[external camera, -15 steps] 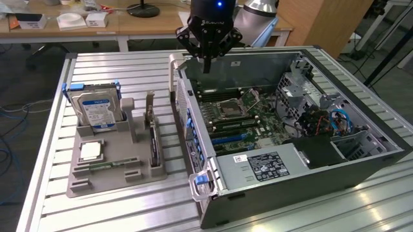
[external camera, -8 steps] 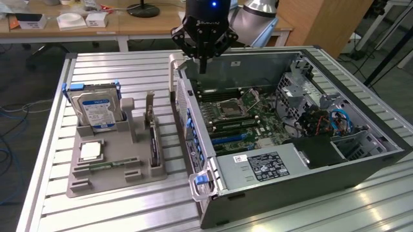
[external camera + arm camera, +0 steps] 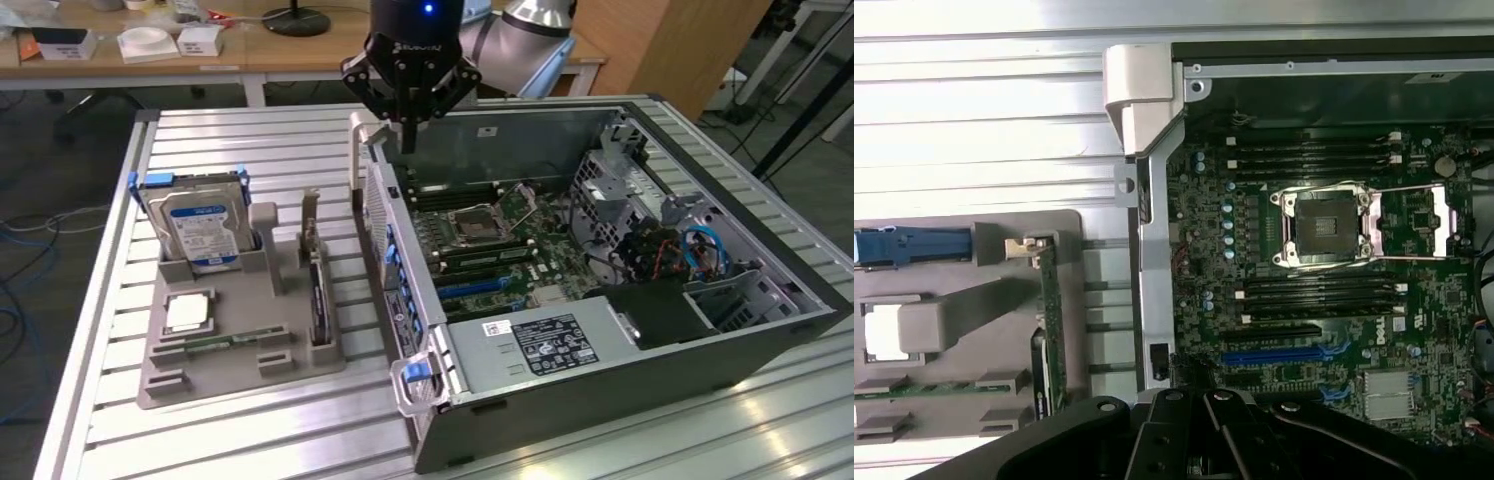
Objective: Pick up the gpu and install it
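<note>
Pincer (image 3: 407, 140): I read it as closed, the fingertips drawn together into a narrow point aimed down, with nothing between them.
Below pincer: the side wall of the case (image 3: 378, 200) is directly under the tips. I see a gap, so there is no contact.
Motherboard (image 3: 501, 250): it lies flat inside the case, just past that wall from the pincer and lower down.
Socket (image 3: 1324, 228): it sits on the board near the pincer, with its metal frame showing and dark memory slots on either side.
Blue slot (image 3: 1274, 355): a long connector on the board, a little nearer to the pincer than the socket.
Gpu (image 3: 315, 285): it stands on edge in the tray, on the other side of the wall from the board. It is apart from the pincer and nothing grips it. In the wrist view I see its green edge and silver bracket.
Tray (image 3: 227, 385): a grey holder outside the case, beside the wall and below the pincer's height.
Hard drive (image 3: 200, 228): it is upright in the tray with its blue-white label facing out, beyond the gpu from the pincer.
Table (image 3: 254, 145): ribbed metal under everything.
</note>
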You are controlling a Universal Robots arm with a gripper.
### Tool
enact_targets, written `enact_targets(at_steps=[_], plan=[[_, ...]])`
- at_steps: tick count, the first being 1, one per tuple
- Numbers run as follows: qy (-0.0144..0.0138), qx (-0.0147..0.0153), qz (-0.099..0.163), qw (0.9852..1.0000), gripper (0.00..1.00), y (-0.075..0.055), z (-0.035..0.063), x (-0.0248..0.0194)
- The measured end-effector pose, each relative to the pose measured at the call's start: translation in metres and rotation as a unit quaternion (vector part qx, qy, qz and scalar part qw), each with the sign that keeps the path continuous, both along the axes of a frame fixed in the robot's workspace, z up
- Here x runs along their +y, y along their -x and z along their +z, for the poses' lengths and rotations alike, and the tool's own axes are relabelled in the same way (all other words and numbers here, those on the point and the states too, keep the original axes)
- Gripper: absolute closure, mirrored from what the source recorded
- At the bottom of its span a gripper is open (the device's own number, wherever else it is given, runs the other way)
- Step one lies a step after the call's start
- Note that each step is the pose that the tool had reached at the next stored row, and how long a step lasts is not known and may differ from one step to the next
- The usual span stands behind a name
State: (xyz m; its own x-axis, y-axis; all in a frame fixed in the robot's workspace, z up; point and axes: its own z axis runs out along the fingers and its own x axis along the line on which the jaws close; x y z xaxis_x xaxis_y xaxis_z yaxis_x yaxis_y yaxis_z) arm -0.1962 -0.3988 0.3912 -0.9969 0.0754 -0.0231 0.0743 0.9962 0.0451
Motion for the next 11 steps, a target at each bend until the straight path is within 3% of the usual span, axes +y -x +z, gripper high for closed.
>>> enact_targets(at_steps=[11], plan=[[0.0,0.0,0.0,1.0,0.89,0.014,-0.0004,0.0]])
